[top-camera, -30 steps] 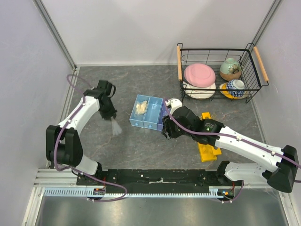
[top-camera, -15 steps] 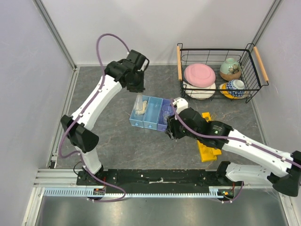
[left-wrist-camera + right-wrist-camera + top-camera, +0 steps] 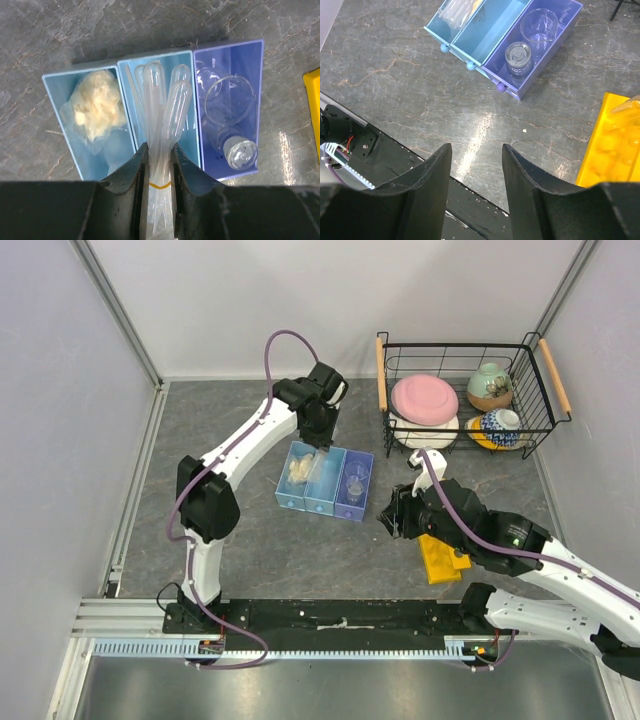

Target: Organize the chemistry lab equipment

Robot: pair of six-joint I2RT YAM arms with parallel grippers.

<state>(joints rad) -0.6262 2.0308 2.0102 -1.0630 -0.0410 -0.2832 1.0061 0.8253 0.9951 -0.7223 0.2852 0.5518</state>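
Note:
My left gripper (image 3: 159,150) is shut on a bundle of thin clear test tubes (image 3: 160,100) bound with a yellow band. The bundle hangs over the middle compartment of the blue tray (image 3: 190,50). A cream lump (image 3: 97,105) lies in the left compartment, and a small clear beaker (image 3: 227,95) and a thick-based glass cup (image 3: 241,152) lie in the right one. From above, the left gripper (image 3: 322,445) points down at the tray (image 3: 310,508). My right gripper (image 3: 388,515) hovers open and empty to the tray's right. The right arm partly covers the yellow rack (image 3: 440,555).
A black wire basket (image 3: 465,390) with wooden handles stands at the back right, holding a pink plate (image 3: 424,398) and ceramic bowls. The right wrist view shows the rack's edge (image 3: 615,150) at the right and the black base rail (image 3: 380,145) at the near side.
My left arm swung from the table's left side to above the tray, carrying the test tubes. My right arm drew back from the tray toward the right.

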